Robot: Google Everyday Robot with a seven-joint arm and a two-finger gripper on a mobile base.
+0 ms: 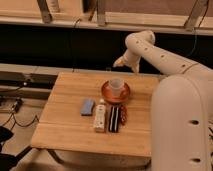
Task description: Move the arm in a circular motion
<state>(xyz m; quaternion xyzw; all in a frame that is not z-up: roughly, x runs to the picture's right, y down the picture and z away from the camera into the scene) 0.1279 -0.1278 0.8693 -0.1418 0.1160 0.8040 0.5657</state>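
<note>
The cream-white arm [165, 60] of thick rounded segments with small dark dots fills the right side and bends at an elbow at the upper right. It tapers to the gripper [119, 63], a small pale tip held in the air above the far edge of the wooden table [65, 130]. The tip hangs a little behind and above a pale cup [116, 86] that stands on an orange plate [107, 93]. It touches nothing.
On the table lie a blue sponge [87, 106], a white bottle [100, 116], a dark bar [114, 119] and a reddish packet [123, 114]. A light wooden shelf with metal legs runs along the back wall. Cables lie on the floor at the left.
</note>
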